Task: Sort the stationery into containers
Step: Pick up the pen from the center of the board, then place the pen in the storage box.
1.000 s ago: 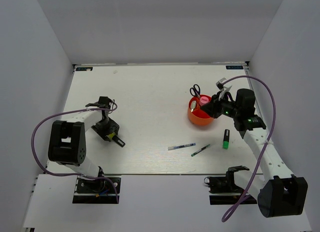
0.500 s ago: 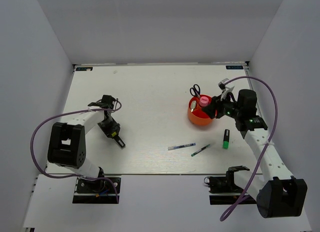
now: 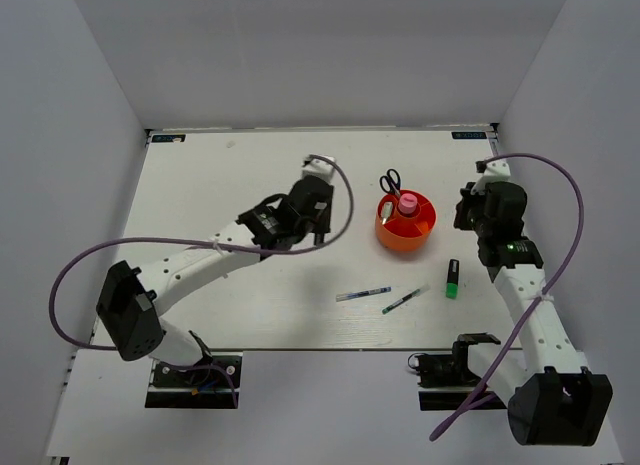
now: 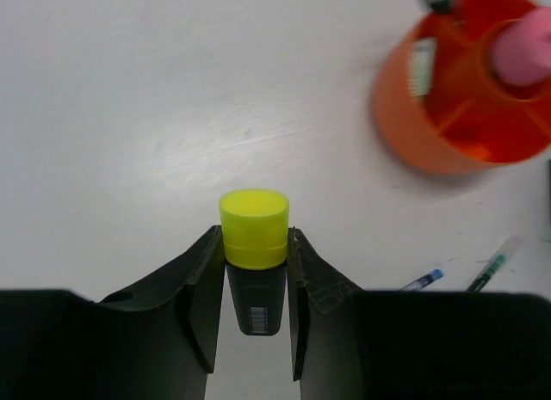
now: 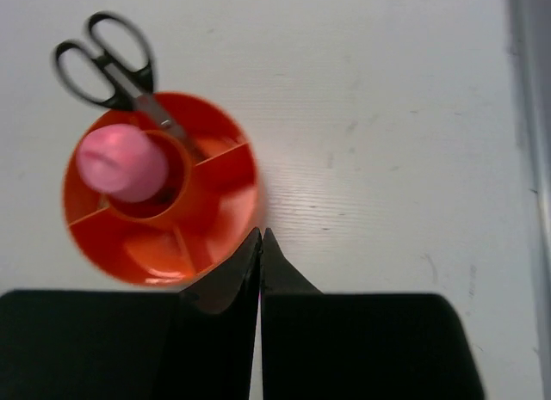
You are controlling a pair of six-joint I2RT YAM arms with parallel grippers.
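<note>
The round orange-red cup (image 3: 405, 235) stands right of centre, with black-handled scissors (image 3: 390, 180) and the pink-capped glue tube (image 3: 408, 201) upright in it. My left gripper (image 3: 320, 217) is shut on a yellow highlighter (image 4: 253, 228) and holds it left of the cup (image 4: 430, 133). My right gripper (image 3: 466, 211) is shut and empty, its tips (image 5: 261, 234) just beside the cup's rim (image 5: 241, 193). A green highlighter (image 3: 452, 279), a blue-white pen (image 3: 363, 294) and a green pen (image 3: 400, 302) lie on the table in front of the cup.
The white table (image 3: 250, 175) is walled by grey panels at the back and sides. The right wrist view shows the cup's inner dividers, the scissors (image 5: 108, 56) and the pink cap (image 5: 120, 159). Both pens (image 4: 486, 267) show at the left wrist view's lower right.
My left arm has swung from the table's far left to the middle, carrying the yellow highlighter toward the cup. My right gripper has drawn back rightward from over the cup.
</note>
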